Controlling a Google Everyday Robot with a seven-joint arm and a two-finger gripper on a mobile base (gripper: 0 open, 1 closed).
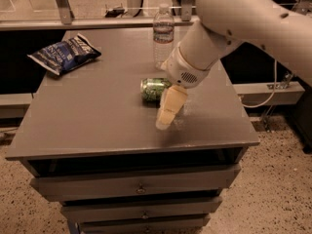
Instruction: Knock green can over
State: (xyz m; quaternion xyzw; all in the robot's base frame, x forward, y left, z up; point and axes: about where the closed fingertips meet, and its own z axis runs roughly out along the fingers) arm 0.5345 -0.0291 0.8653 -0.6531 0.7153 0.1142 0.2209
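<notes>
The green can lies on its side near the middle of the grey table, its silver end facing left. My gripper hangs just right of and in front of the can, its pale fingers pointing down toward the tabletop. The white arm comes in from the upper right and hides the can's right end.
A clear plastic water bottle stands upright behind the can, near the table's far edge. A dark blue chip bag lies at the table's far left. Drawers run below the tabletop. A cable hangs by the metal rail at right.
</notes>
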